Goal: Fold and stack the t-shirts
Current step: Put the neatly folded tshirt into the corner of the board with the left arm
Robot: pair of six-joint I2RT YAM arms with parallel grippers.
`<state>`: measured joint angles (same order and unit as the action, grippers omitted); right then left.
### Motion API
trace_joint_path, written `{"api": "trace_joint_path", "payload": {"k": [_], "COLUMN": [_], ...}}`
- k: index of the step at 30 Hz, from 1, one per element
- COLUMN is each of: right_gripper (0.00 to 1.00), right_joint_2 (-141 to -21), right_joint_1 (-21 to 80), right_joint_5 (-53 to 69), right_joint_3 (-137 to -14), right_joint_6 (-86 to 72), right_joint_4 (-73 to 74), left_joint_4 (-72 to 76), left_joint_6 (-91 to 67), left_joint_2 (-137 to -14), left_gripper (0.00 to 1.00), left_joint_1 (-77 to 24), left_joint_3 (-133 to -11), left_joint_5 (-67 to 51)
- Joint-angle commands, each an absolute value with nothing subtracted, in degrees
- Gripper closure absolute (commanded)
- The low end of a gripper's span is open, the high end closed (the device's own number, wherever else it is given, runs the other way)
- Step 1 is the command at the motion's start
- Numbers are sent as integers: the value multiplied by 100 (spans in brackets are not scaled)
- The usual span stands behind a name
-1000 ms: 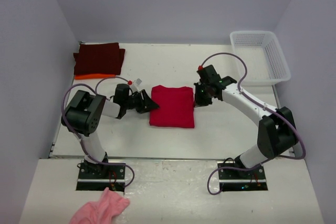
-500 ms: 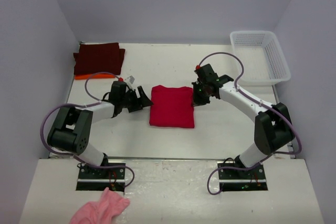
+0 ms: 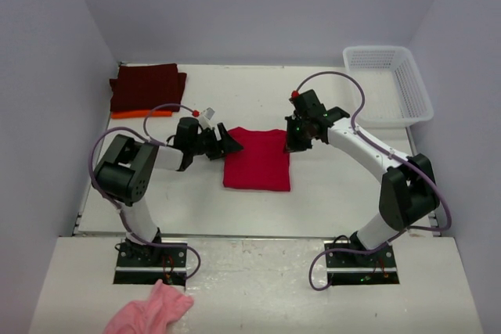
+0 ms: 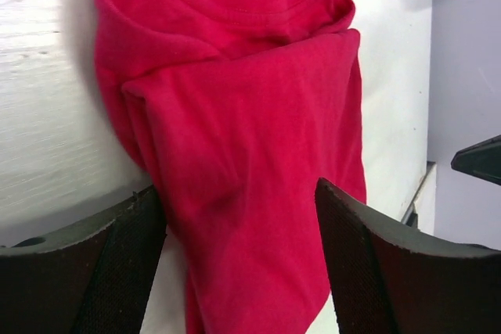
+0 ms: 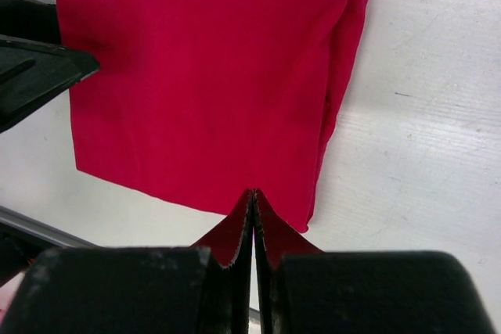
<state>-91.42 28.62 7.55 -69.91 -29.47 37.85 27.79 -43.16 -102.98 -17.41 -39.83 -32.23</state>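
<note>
opening wide over the last second, the left end effector [image 3: 222, 143] has pulled back a little and then come in again to the far left corner of the red t-shirt [image 3: 257, 160]. its wrist view shows the two fingers [image 4: 117, 263] well apart with the folded red cloth lying between them, not yet gripped. the right end effector [image 3: 291, 138] has stayed clamped shut at the shirt's far right corner, and its wrist view shows a small peak of red fabric pinched in the tips. the red t-shirt lies folded in a neat rectangle in the middle of the counter [image 3: 329, 185], between the two arms. the maroon t-shirt [image 3: 146, 87] sits on the orange t-shirt [image 3: 141, 114] at the far left corner. judging by this, the folding looks done and the left side is lining up for a matching pinch, so both arms can carry the red shirt over to that stack.
</note>
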Motion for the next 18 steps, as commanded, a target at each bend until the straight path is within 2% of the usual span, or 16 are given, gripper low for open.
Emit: {"api": "trace_joint_path", "payload": {"k": [1,3,4,6,10,11,15,16,17,18], "right_gripper": [100,100,100,100,100,100,100,100,100,100], "right_joint_2": [-9132,-9141,-9141,-9149,-9149,-9141,-9079,-9070,-9062,-9062], "right_joint_1": [2900,2900,2892,2892,2900,2900,2892,2900,2892,2900], "right_joint_5": [747,765,765,808,835,852,782,739,730,721], "right_joint_3": [-7312,-7347,-7348,-7321,-7146,-7093,-6961,-6970,-6970,-6970], "right_joint_6": [-2900,-2918,-2918,-2935,-2988,-2997,-2980,-2971,-2953,-2944], "right_joint_4": [3858,3858,3850,3841,3727,3700,3717,3753,3770,3771], "left_joint_4": [1872,1750,1732,1714,1749,1766,2021,2065,2092,2100], "left_joint_6": [-4324,-4280,-4280,-4263,-4271,-4280,-4342,-4350,-4351,-4342], "left_joint_2": [-10837,-10854,-10854,-10863,-11021,-11065,-11363,-11408,-11443,-11504], "left_gripper": [25,30,36,40,66,76,86,90,100,100], "left_joint_1": [-1890,-1898,-1898,-1898,-1898,-1898,-1898,-1898,-1898,-1898], "left_joint_3": [-3718,-3718,-3709,-3683,-3700,-3718,-3814,-3832,-3867,-3928], "left_joint_5": [-2988,-2936,-2936,-2927,-2909,-2935,-3023,-3041,-3085,-3094]}}
